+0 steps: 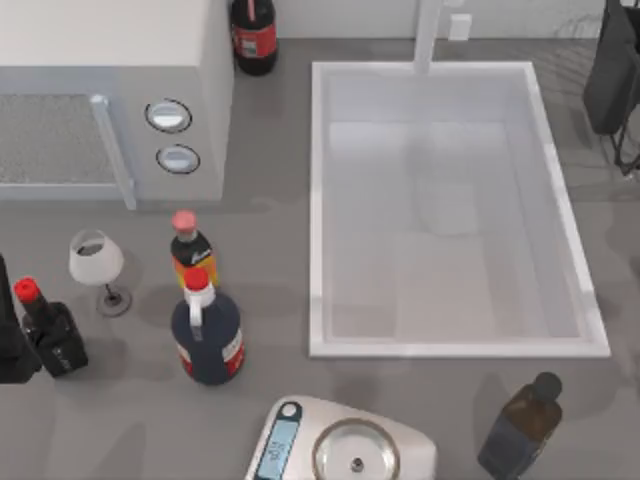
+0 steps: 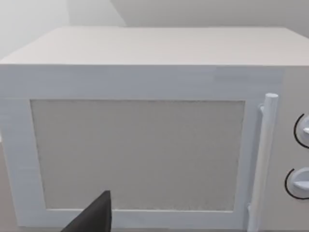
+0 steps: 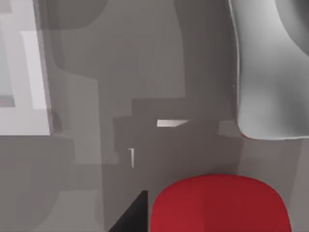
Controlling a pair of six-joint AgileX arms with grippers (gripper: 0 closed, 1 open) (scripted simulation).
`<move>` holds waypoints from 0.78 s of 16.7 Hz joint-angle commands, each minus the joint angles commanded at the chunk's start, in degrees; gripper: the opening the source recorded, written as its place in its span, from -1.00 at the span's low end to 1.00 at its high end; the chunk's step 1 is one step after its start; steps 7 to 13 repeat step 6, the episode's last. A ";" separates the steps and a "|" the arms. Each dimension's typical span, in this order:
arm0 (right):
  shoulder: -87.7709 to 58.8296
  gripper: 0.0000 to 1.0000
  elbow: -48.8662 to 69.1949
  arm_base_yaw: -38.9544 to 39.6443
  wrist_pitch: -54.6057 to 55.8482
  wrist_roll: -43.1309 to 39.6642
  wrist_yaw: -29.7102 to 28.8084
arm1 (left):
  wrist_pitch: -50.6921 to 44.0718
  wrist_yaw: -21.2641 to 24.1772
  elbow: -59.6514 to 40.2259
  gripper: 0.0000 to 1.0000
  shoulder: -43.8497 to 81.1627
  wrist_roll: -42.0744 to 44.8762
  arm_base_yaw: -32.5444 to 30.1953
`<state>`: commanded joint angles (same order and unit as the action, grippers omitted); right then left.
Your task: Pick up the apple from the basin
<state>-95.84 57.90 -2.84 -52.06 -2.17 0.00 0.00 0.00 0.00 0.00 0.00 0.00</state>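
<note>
Apple sits up close in the right wrist view, gripped by the right claw, one dark finger showing just beside it. It hangs over bare desk outside the basin, whose white rim lies off to one side below. In the top view the right arm barely shows at the right edge, by the basin's near right corner, and the basin's flat bottom lies bare.

The left claw is parked well to the left of the basin, at the desk's left edge, facing the microwave; whether it is open or closed I cannot tell.

Left of the basin stand the microwave, a wine glass and three red-capped bottles, the largest a dark jug. A cola bottle stands near the basin's far left corner. In front of the basin lie a scale and, to its right, a brown bottle.
</note>
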 joint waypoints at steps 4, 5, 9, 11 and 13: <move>0.00 1.00 0.00 0.00 0.00 0.00 0.00 | 0.00 0.00 0.00 1.00 0.00 0.00 0.00; 0.00 1.00 0.00 0.00 0.00 0.00 0.00 | 0.00 0.00 0.00 1.00 0.00 0.00 0.00; 0.00 1.00 0.00 0.00 0.00 0.00 0.00 | 0.00 0.00 0.00 1.00 0.00 0.00 0.00; 0.00 1.00 0.00 0.00 0.00 0.00 0.00 | 0.00 0.00 0.00 1.00 0.00 0.00 0.00; 0.00 1.00 0.00 0.00 0.00 0.00 0.00 | 0.00 0.00 0.00 1.00 0.00 0.00 0.00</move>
